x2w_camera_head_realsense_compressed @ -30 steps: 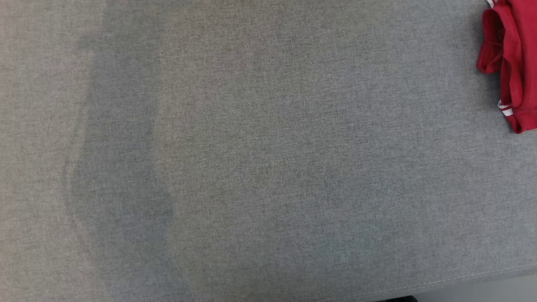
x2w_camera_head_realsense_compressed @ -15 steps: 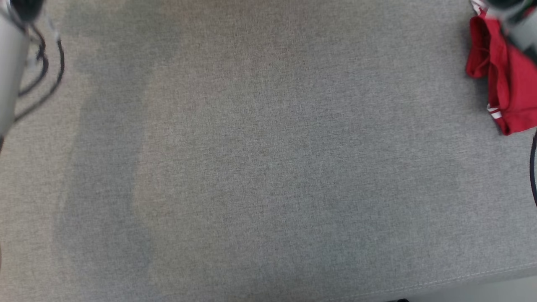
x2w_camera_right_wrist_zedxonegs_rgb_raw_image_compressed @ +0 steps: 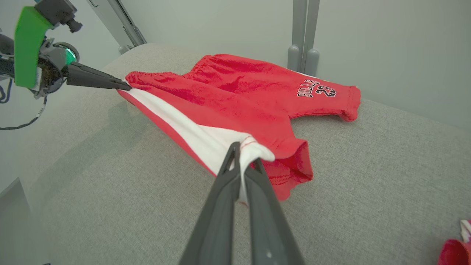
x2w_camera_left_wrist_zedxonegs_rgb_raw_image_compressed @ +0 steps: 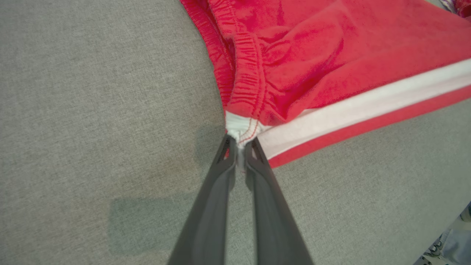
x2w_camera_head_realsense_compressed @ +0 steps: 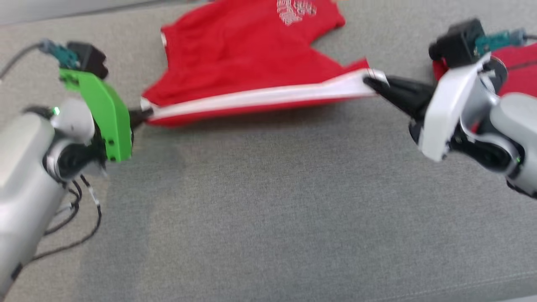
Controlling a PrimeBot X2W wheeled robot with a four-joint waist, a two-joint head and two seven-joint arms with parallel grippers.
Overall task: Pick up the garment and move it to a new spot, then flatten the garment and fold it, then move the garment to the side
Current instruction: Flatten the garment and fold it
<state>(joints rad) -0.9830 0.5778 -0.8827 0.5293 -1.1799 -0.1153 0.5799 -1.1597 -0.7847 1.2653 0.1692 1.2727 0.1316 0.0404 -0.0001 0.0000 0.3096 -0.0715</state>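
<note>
Red shorts (x2w_camera_head_realsense_compressed: 251, 54), soft and light by the look, stretched across the top of frame over the grey cushion (x2w_camera_head_realsense_compressed: 268, 209), left hand (x2w_camera_head_realsense_compressed: 144, 114) and right hand (x2w_camera_head_realsense_compressed: 371, 82) each clamped tight on one end of the white stripe (x2w_camera_head_realsense_compressed: 260, 97), good corners to hold.

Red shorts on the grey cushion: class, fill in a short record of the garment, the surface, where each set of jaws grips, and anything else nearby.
Garment: red shorts, white side stripe, "23" print
Surface: grey fabric cushion
Left jaws: shut on the stripe's waistband end
Right jaws: shut on the stripe's leg-hem end
Lay: striped edge stretched between the two grips, the rest spread on the cushion
Nearby: another red garment, off to the right
</note>
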